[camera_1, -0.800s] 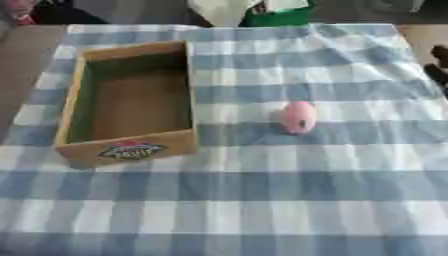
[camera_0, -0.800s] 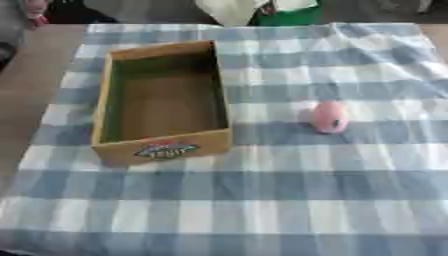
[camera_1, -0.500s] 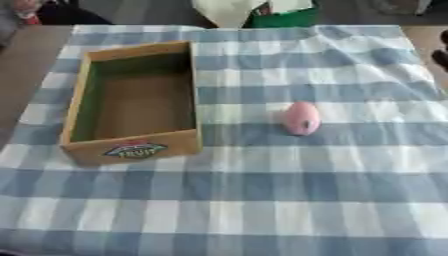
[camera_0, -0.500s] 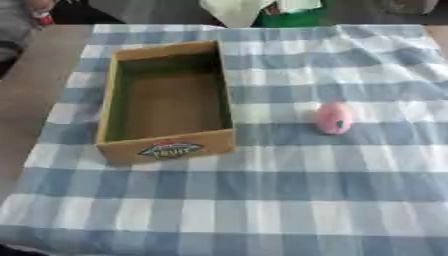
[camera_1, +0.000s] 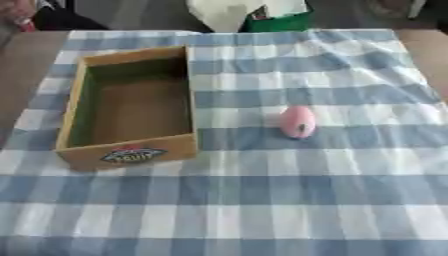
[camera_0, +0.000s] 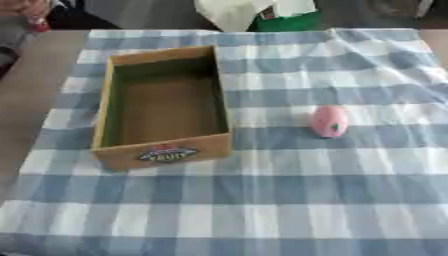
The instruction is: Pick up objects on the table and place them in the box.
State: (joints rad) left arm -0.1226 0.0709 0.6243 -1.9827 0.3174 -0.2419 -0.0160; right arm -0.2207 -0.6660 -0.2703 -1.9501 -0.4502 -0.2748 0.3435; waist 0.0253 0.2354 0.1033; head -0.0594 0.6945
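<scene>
A small pink rounded object (camera_0: pixel 329 121) lies on the blue and white checked cloth (camera_0: pixel 262 200), right of centre. To its left stands an open cardboard box (camera_0: pixel 164 152) with a fruit label on its near wall; nothing shows inside it. A gap of cloth separates the pink object from the box's right wall. Neither of my hands shows in either view.
At the far edge of the table sit a white bag (camera_0: pixel 229 11) and a green container (camera_0: pixel 287 20). Bare brown tabletop (camera_0: pixel 35 90) borders the cloth on the left. A person's sleeve shows at the far left corner (camera_0: pixel 26 10).
The whole picture has shifted slightly, so the camera moved. A dark shape at the right edge of the right eye view is no longer visible. Box and pink object stay put.
</scene>
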